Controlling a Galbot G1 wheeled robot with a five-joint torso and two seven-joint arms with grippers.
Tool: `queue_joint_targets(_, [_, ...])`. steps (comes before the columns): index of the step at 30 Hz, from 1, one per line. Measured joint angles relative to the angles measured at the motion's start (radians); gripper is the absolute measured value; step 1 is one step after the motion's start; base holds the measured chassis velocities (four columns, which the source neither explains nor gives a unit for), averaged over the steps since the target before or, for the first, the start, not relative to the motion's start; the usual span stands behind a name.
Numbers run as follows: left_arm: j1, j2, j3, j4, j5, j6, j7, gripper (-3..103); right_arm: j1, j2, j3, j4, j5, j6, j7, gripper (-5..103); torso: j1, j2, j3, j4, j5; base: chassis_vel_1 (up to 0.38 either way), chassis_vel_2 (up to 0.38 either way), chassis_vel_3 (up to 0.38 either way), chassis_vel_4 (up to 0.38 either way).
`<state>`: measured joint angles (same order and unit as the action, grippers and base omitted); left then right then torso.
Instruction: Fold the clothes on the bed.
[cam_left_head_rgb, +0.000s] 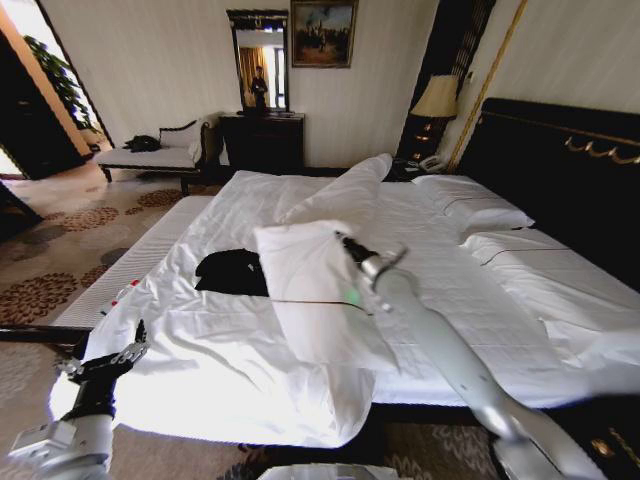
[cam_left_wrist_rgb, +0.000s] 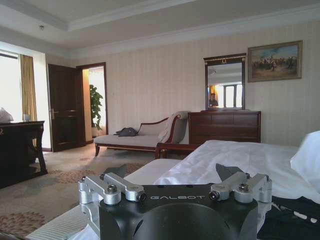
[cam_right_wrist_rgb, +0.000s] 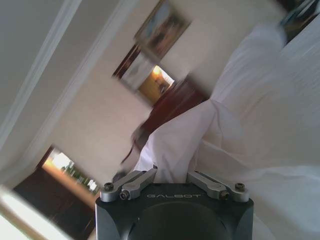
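- The right gripper (cam_left_head_rgb: 343, 240) is seen at the centre of the head view, at the end of an arm stretched from the lower right corner. Its fingers are clenched on a raised corner of a white pillow (cam_left_head_rgb: 320, 290); in the right wrist view the gathered white cloth (cam_right_wrist_rgb: 172, 150) is seen pinched between the narrowed fingers.
- The left gripper (cam_left_head_rgb: 105, 362) is held low in the lower left of the head view, beside the near corner of the bed (cam_left_head_rgb: 560, 330). Its fingers are spread and nothing is gripped.
- The black T-shirt (cam_left_head_rgb: 232, 272) is found left of centre in the head view, lying crumpled on the sheet, just beside the lifted pillow; a dark strip of it is caught at the lower right edge of the left wrist view (cam_left_wrist_rgb: 292, 220).
- A risk is judged here: bedding, not the garment, is being held, so the pillow could be dragged or dropped over the shirt and it could be hidden.
- If the pillow slips from the grip, the shirt may be covered again, and a later grasp may take sheet along with the fabric.
- Because the shirt is bunched, a pinch at a random spot would likely lift several layers, and a clean fold would be spoiled.
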<state>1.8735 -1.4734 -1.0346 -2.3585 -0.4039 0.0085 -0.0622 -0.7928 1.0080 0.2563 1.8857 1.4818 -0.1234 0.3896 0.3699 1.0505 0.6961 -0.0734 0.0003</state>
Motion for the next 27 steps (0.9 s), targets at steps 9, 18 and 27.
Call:
queue_joint_targets(9, [-0.023, 0.008, 0.039, 0.007, 0.005, 0.006, -0.001, 100, -0.283, -0.029, 0.309, 0.173, -0.055, 0.047, -0.022, 2, 0.0, 0.0, 0.0, 0.0003, -0.0002, 0.0, 0.0, 0.0, 0.0])
queue_joint_targets(18, [-0.073, 0.051, 0.062, 0.018, -0.012, 0.045, -0.01, 100, -0.541, 0.05, 0.592, 0.246, -0.107, 0.093, -0.007, 2, 0.0, 0.0, 0.0, 0.0, -0.0002, 0.0, 0.0, 0.0, 0.0])
queue_joint_targets(27, [-0.127, 0.091, 0.091, 0.046, -0.035, 0.047, -0.01, 100, -0.701, 0.145, 0.744, 0.319, -0.114, 0.112, 0.029, 2, 0.0, 0.0, 0.0, 0.0003, -0.0003, 0.0, 0.0, 0.0, 0.0])
